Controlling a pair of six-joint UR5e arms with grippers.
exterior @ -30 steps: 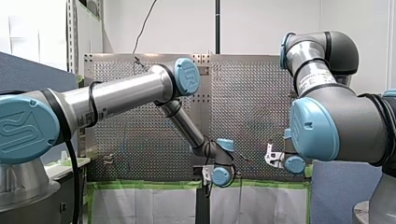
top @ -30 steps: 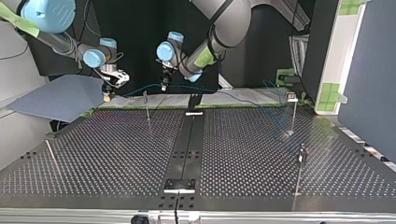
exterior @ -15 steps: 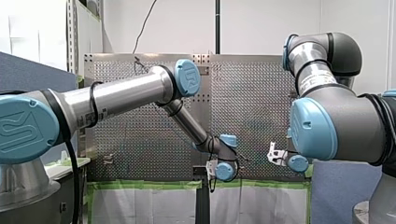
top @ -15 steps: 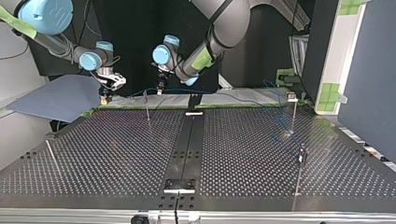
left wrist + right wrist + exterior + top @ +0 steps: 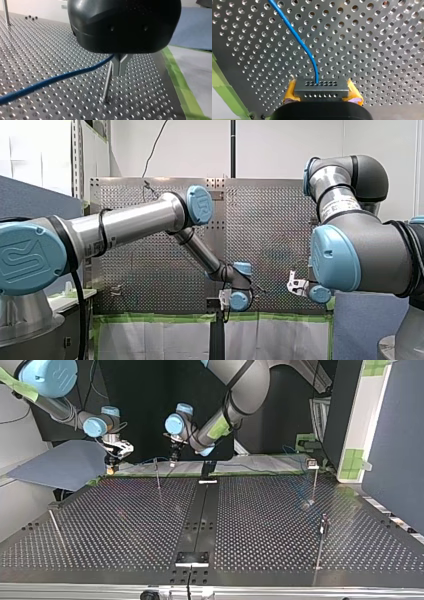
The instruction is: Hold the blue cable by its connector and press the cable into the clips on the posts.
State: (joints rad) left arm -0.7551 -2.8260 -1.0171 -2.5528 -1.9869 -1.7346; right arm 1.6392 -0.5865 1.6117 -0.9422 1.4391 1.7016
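Note:
The blue cable [image 5: 297, 37] runs up from a dark connector [image 5: 321, 88] over the perforated table. My right gripper [image 5: 322, 98] is shut on that connector with its yellow pads [image 5: 289, 95]. At the top view's left this gripper [image 5: 110, 466] hangs near the table's far edge. My left gripper [image 5: 119, 73] has its metal fingers shut on the blue cable [image 5: 50, 81], which trails away sideways. A thin post [image 5: 107, 83] stands right behind the fingertips. In the top view my left gripper [image 5: 173, 460] sits just beside the post [image 5: 157, 474] with a clip.
Further posts stand at the top view's right [image 5: 314, 480] and nearer the camera [image 5: 321, 542]. A thin rod [image 5: 55, 527] leans at the left. Green tape [image 5: 180, 85] edges the table, with a blue-grey mat [image 5: 60, 465] past it.
In the top view my right gripper has drifted left with the connector. My left gripper has shifted slightly left and nearer the camera, toward the clip post.

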